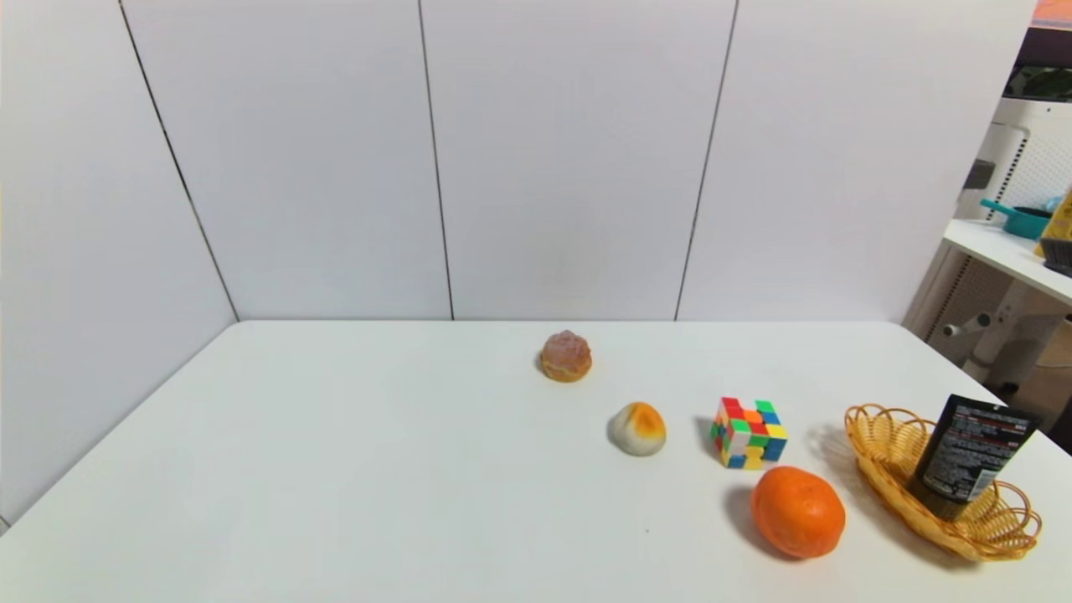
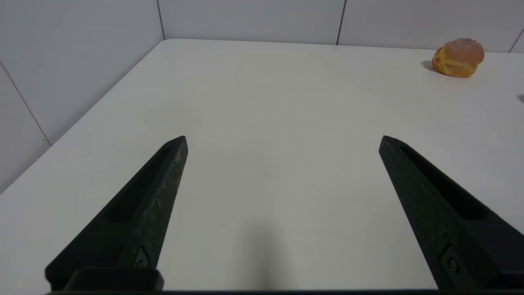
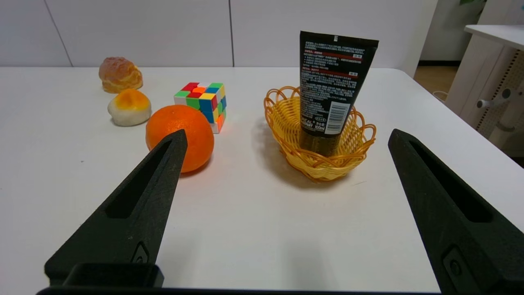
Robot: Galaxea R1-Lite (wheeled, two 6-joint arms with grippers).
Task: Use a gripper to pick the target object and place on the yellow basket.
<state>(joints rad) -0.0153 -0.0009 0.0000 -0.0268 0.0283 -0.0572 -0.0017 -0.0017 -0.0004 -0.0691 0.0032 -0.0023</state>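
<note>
The target object, a black squeeze tube (image 1: 965, 456) (image 3: 329, 90), stands on its cap inside the yellow basket (image 1: 871, 444) (image 3: 282, 123) at the table's right side, crimped end up. My right gripper (image 3: 285, 137) is open and empty, drawn back from the basket over bare table, touching nothing. My left gripper (image 2: 282, 139) is open too, with only white table between its fingers. Neither gripper shows in the head view.
An orange (image 1: 797, 512) (image 3: 182, 135) lies left of the basket, with a colour cube (image 1: 748, 433) (image 3: 202, 102) behind it. A white-orange bun (image 1: 637, 429) (image 3: 129, 107) and a brown pastry (image 1: 565, 356) (image 2: 458, 57) lie farther back. The table's right edge (image 1: 963, 368) runs close to the basket.
</note>
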